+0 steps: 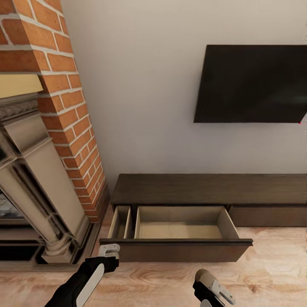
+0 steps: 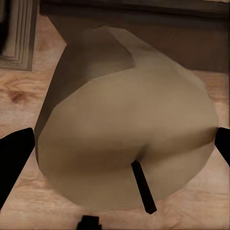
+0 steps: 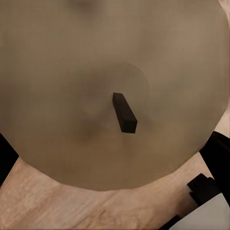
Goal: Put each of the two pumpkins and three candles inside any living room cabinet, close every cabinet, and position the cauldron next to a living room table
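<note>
The long dark-brown cabinet [image 1: 204,188] stands against the wall with its left drawer [image 1: 177,249] pulled out. The drawer's narrow and wide compartments are both bare inside. In the left wrist view a beige candle [image 2: 120,110] with a dark wick sits between the black fingers [image 2: 14,165], and my left gripper [image 2: 117,153] is shut on it. Another beige candle [image 3: 96,72] is held the same way by my right gripper [image 3: 112,158]. In the head view my left gripper [image 1: 109,251] hovers by the drawer's front left corner. My right gripper [image 1: 212,283] is lower, in front of the drawer.
A red brick chimney [image 1: 68,106] and a beige carved fireplace surround [image 1: 38,179] stand close on the left of the cabinet. A black TV [image 1: 251,85] hangs on the wall above. Light wood floor [image 1: 264,273] lies in front.
</note>
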